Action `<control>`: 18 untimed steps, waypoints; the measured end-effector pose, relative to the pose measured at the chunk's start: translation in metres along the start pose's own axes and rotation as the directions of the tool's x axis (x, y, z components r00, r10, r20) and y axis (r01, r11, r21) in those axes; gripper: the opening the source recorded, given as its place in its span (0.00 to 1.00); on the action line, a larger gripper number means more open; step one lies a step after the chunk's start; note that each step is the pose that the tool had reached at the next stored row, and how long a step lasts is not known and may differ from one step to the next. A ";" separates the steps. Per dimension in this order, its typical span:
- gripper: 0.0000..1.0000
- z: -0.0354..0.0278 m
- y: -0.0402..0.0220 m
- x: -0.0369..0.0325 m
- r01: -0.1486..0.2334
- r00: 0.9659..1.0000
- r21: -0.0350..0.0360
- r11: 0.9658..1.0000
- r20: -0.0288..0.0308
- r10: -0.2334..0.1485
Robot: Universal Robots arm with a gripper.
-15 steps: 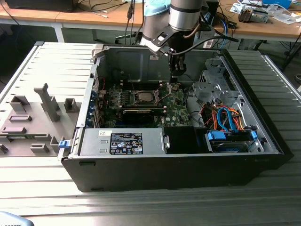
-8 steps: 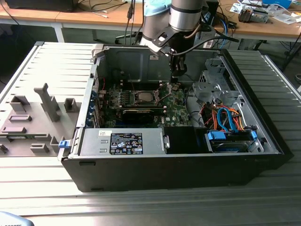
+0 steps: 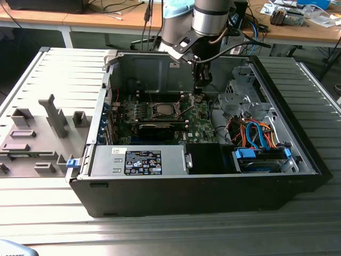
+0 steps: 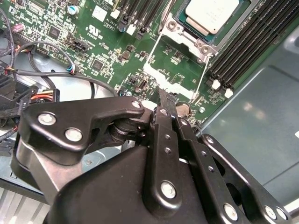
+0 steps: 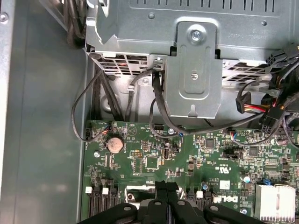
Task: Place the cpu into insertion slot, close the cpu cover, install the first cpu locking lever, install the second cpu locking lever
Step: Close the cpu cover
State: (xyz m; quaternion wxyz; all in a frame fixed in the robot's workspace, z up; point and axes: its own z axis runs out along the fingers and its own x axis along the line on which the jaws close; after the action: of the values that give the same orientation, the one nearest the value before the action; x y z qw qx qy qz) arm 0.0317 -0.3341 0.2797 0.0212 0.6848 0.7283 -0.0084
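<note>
Second wrist view showed the cpu (image 4: 211, 13) seated in the insertion slot (image 4: 189, 37). The gripper (image 4: 167, 97) was pinched together, empty, close by. The remaining steps could not be judged.

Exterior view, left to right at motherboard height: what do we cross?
grey fixture plate → case's left wall → cpu → gripper → silver drive cage → case's right rim

Silver-grey cpu (image 4: 211, 13) flat in insertion slot (image 4: 174, 25) w/ silver rim; cpu cover (image 4: 174, 84) open alongside.
</note>
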 end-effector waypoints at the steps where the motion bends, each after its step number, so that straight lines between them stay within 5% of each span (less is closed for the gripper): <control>1: 0.11 0.0002 0.0004 0.0000 0.000 1.000 0.000 1.000 0.000 0.000; 4: 0.11 0.0006 0.0016 -0.0001 0.000 1.000 0.000 1.000 0.000 0.000; 9: 0.11 0.0110 0.0102 -0.0002 0.000 1.000 0.000 1.000 0.000 0.000; 18: 0.11 0.0212 0.0154 0.0000 0.000 1.000 0.000 1.000 0.000 0.000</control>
State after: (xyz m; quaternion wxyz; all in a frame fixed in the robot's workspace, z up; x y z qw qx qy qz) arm 0.0475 -0.3340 0.2588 0.0212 0.6848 0.7284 -0.0084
